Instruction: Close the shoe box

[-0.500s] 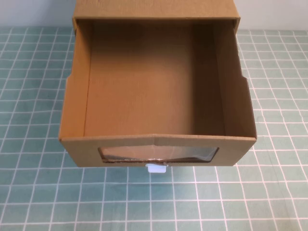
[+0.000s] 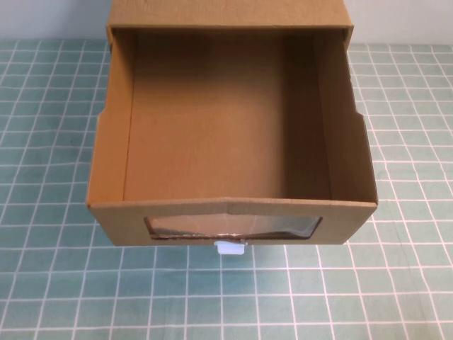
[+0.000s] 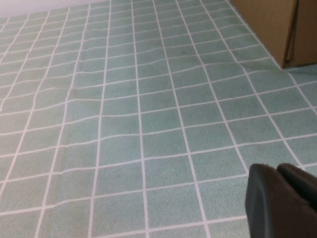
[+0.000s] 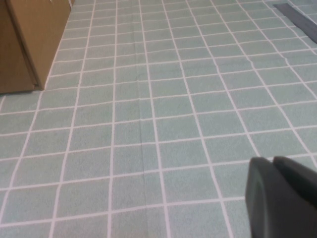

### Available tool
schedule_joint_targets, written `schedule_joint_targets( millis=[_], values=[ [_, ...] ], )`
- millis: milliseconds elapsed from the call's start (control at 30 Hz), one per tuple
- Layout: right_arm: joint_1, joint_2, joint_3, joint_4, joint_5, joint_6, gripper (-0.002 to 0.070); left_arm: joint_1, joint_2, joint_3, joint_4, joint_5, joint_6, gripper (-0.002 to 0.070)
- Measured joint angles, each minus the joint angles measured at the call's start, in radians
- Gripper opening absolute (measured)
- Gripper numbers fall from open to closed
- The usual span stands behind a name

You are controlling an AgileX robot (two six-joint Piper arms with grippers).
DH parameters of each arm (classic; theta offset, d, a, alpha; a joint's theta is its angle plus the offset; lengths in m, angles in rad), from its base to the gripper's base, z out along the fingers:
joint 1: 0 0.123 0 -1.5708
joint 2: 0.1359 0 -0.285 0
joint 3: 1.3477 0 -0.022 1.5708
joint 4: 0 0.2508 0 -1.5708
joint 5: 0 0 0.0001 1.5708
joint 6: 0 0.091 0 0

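The shoe box (image 2: 230, 113) is brown cardboard and stands mid-table in the high view. Its drawer is pulled far out toward me from the outer sleeve (image 2: 230, 13), and the inside is bare. The front has a clear window (image 2: 233, 228) with a small white pull tab (image 2: 231, 248) under it. Neither gripper shows in the high view. My left gripper (image 3: 277, 168) hovers over the mat, shut on nothing, with the box's corner (image 3: 270, 27) well away from it. My right gripper (image 4: 272, 161) is likewise shut and empty, far from the box (image 4: 34, 39).
A green mat with a white grid (image 2: 64, 283) covers the table all round the box. A dark strip (image 4: 297, 17) lies at the mat's edge in the right wrist view.
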Motion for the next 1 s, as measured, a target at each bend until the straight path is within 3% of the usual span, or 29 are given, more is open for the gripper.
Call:
schedule_joint_targets(
  millis=[800, 1000],
  values=[
    [0.000, 0.000, 0.000, 0.000, 0.000, 0.000, -0.0011, 0.000, 0.000, 0.000, -0.006, -0.006, -0.002, -0.0005],
    [0.000, 0.000, 0.000, 0.000, 0.000, 0.000, -0.0011, 0.000, 0.000, 0.000, -0.182, -0.102, -0.044, -0.0005]
  ],
)
